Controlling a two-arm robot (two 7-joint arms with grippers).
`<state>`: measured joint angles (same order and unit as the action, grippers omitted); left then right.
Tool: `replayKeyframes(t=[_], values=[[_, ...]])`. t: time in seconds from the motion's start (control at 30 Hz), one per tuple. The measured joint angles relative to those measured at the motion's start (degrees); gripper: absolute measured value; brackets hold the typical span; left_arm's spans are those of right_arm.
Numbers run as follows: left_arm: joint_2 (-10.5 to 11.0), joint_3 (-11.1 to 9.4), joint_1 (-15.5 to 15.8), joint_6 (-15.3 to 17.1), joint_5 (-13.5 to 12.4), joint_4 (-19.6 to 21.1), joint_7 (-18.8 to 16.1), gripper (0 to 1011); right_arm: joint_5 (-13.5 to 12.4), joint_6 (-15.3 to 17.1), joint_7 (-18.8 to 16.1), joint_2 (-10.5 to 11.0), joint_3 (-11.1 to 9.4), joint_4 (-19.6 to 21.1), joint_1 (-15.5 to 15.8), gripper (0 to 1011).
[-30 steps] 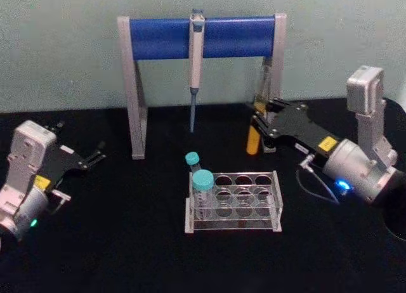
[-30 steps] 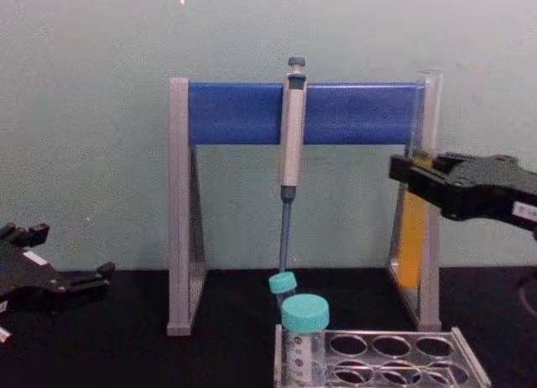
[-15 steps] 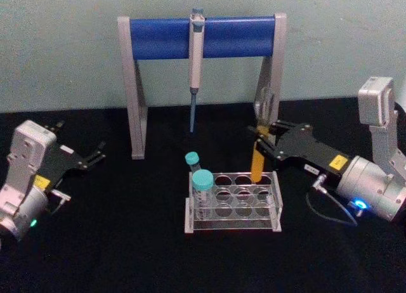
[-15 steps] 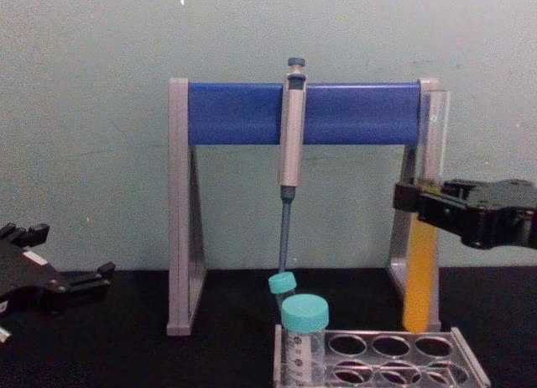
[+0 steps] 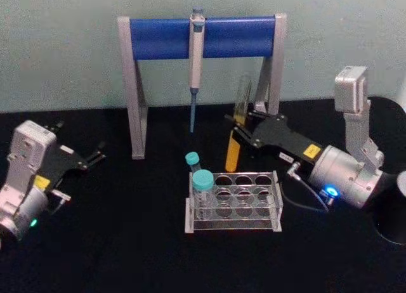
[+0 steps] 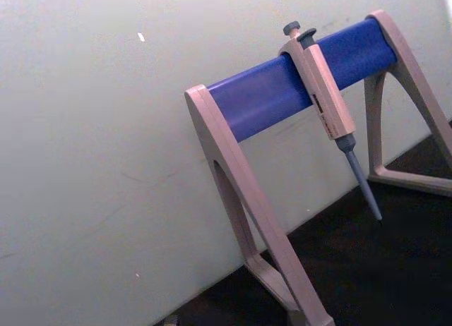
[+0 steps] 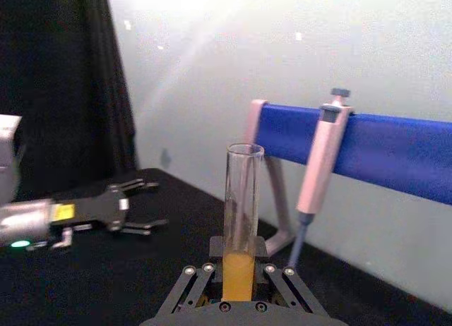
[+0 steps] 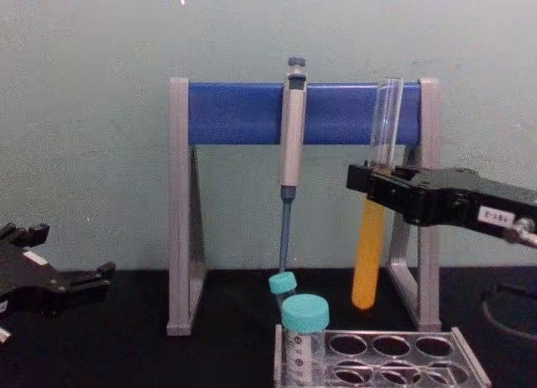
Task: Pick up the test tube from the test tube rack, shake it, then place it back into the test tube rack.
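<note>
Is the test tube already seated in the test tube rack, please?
No, the chest view shows the right gripper holding the test tube, its round bottom clear of the test tube rack.

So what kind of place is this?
Probably a science lab: a pipette hangs on a stand, a test tube rack holds capped tubes, and the right pincer holds a test tube of orange liquid.

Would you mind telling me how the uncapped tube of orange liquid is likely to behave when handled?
The tube looks like thin clear glass, so probably fragile and slippery in the right hand. Uncapped, it might spill if shaken hard. Its round bottom would likely make it topple outside the rack.
</note>
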<state>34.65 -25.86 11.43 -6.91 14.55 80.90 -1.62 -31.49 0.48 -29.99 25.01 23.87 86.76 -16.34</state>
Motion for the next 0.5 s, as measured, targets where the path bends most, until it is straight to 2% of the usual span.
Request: replayKeyframes(t=[0.23, 0.5], values=[[0.0, 0.0, 0.0, 0.0, 0.0, 0.0, 0.0, 1002, 2.6, -0.9, 3.6, -1.3, 0.0, -2.0, -1.2, 232], [0.0, 0.0, 0.0, 0.0, 0.0, 0.0, 0.0, 1001, 4.1, -0.5, 5.6, -1.1, -1.4, -1.7, -0.5, 232]])
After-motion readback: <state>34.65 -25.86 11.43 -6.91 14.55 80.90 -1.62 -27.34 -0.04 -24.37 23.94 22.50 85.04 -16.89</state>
